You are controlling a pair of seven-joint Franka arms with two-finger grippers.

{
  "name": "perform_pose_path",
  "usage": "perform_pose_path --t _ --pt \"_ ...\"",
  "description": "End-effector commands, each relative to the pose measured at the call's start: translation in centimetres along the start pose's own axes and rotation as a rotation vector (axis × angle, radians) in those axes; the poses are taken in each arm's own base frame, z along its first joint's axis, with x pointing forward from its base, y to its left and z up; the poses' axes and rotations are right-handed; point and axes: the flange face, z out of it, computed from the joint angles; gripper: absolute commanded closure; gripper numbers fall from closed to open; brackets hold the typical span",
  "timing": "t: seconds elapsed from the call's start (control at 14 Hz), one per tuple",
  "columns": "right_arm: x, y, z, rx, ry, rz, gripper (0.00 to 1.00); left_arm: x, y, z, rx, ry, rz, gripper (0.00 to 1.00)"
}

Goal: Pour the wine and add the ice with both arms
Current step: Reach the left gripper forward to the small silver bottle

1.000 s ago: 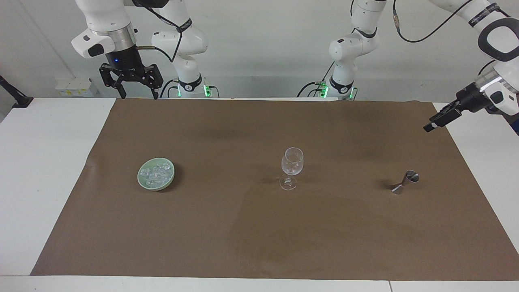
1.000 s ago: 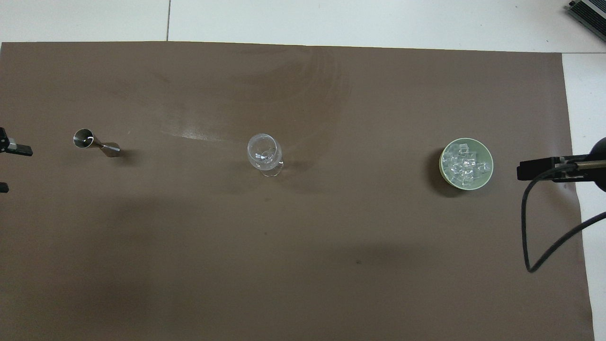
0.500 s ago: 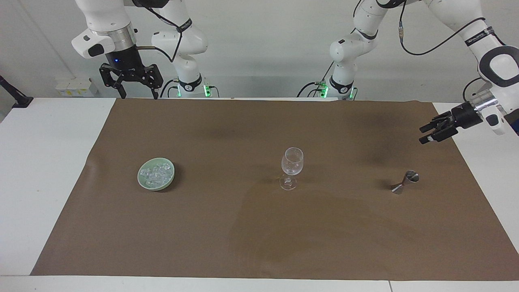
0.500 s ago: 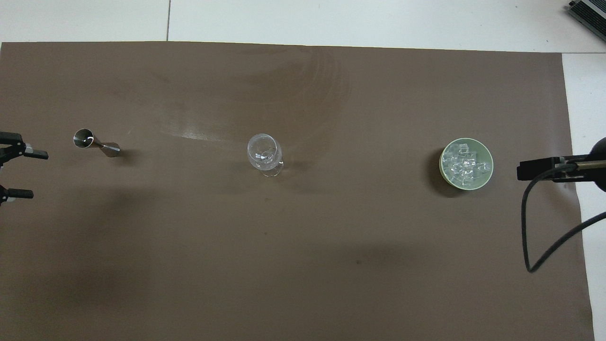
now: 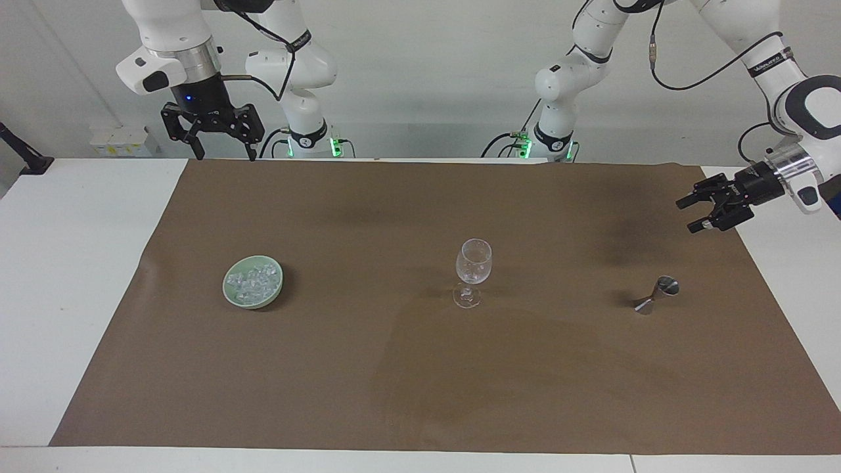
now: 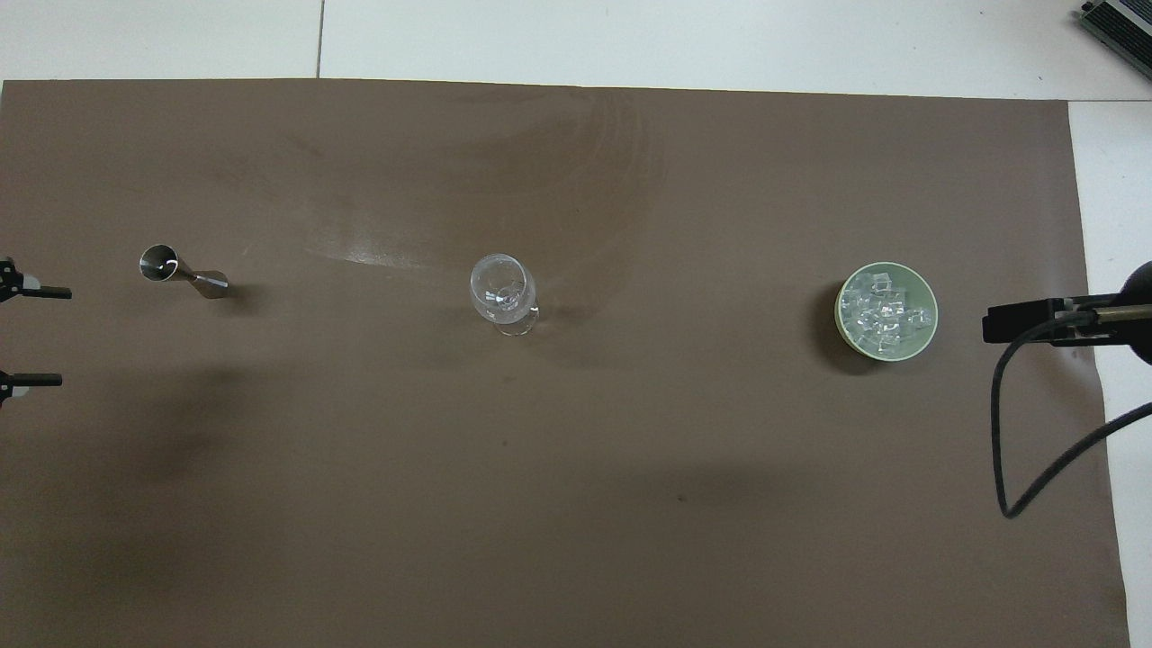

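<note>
**Both jaws wide and empty; ice in its bowl**

Facing view. Brown mat point(image 5: 420, 368) covers most of the white counter point(image 5: 59, 276). Wine glass point(image 5: 473, 270) stands upright at mat centre. From the glass, the pale green bowl point(image 5: 231, 294) sits at 9 o'clock, toward the right arm's end, with the ice point(image 5: 255, 278) heaped inside it. The steel jigger point(image 5: 656, 295) stands at the glass's 3 o'clock, toward the left arm's end, well apart from it. Right gripper point(image 5: 222, 156) hangs pointing down over the mat edge at the right arm's end, at 11 o'clock from the bowl; jaws spread wide, nothing between them. Left gripper point(image 5: 690, 214) is raised over the mat's edge at the left arm's end, at 1 o'clock from the jigger, pointing sideways toward mat centre; jaws wide, holding nothing.

Overhead view. Glass point(image 6: 502, 290) central. Bowl point(image 6: 931, 317) with ice point(image 6: 882, 311) at its 3 o'clock; jigger point(image 6: 182, 273) at its 9 o'clock. Left gripper point(image 6: 56, 336) shows only two fingertips at the frame edge, set far apart, at 8 o'clock from the jigger. A dark part of the right gripper point(image 6: 1035, 321) shows at 3 o'clock from the bowl, clear of it.
</note>
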Motion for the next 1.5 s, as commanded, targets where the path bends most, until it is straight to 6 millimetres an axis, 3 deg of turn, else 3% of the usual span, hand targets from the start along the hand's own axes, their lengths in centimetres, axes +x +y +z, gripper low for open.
perform_pose_path --t 0.0,0.21,0.5,0.86,1.43 --pt "-0.6 -0.2 -0.1 -0.019 0.02 0.015 0.0 4.5 -0.4 1.3 -0.054 -0.121 -0.156 0.0" --pt "-0.6 -0.2 -0.1 -0.019 0.02 0.015 0.0 8.5 -0.7 4.3 -0.083 -0.214 -0.224 0.0" --pt "-0.6 -0.1 -0.2 -0.019 0.021 0.016 0.0 13.0 -0.5 5.7 -0.122 -0.271 -0.281 0.0" --pt "-0.6 -0.2 -0.3 -0.018 0.023 0.015 0.0 15.1 -0.5 6.7 -0.188 -0.292 -0.373 0.0" --pt "-0.6 -0.1 -0.3 -0.018 0.023 0.016 0.0 18.1 0.7 10.7 -0.212 -0.32 -0.4 0.0"
